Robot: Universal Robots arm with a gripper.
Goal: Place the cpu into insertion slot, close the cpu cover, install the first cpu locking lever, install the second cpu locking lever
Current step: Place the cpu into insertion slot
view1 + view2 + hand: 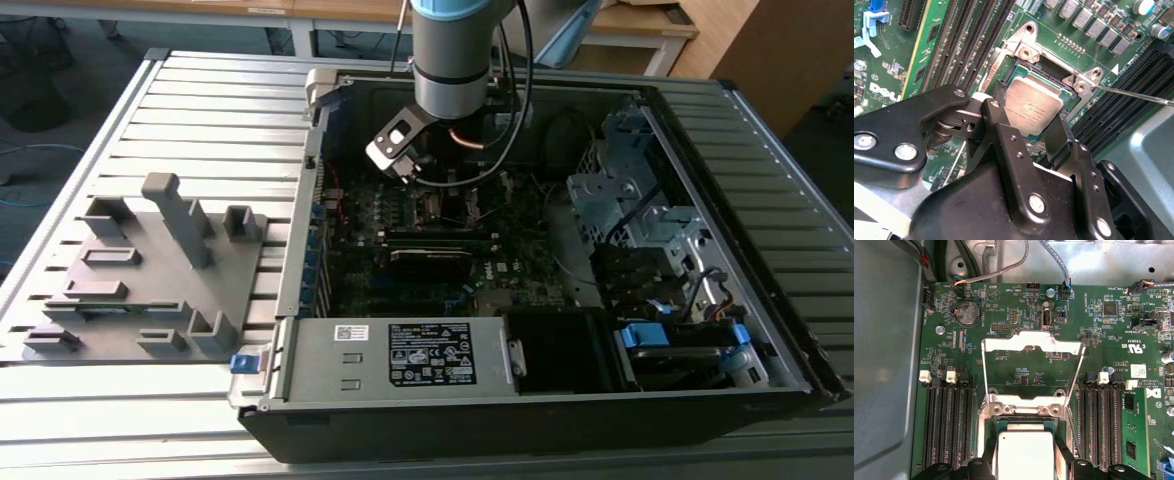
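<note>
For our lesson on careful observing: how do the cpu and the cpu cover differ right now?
The cpu is a solid plate; the cpu cover is an open frame. The cpu sits at the insertion slot; the cover is flipped open, off it. Both are silvery metal squares.

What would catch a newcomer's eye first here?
In the exterior view, the open computer case with the arm reaching down into it. In the second wrist view, the gripper is at the silver cpu over the insertion slot. In the first wrist view, the cpu cover is flipped open.
</note>
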